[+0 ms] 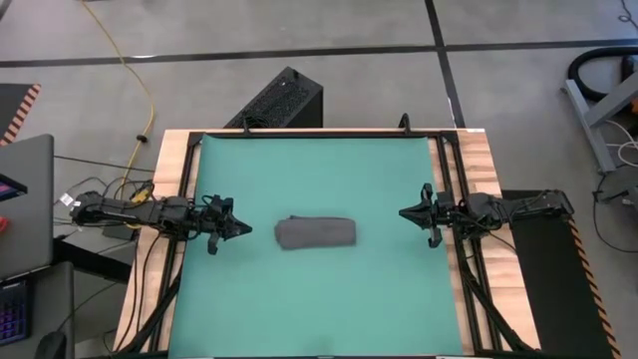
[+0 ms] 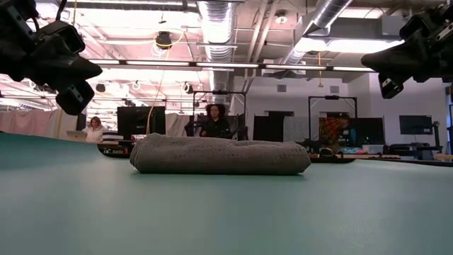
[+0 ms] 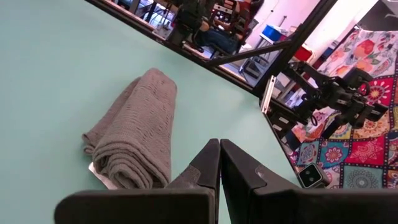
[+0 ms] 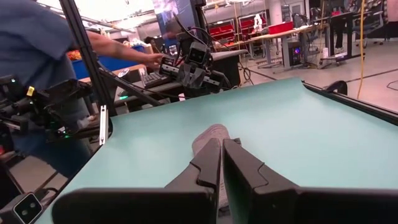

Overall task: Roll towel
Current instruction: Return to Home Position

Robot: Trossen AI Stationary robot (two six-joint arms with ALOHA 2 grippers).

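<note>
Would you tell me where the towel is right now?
High view: the towel lies rolled on the green mat, between the left gripper and right gripper, touching neither.

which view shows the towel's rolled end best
Left wrist view: the towel shows its layered end. High view gives only its top, low view its long side; right wrist view mostly hides it.
</note>
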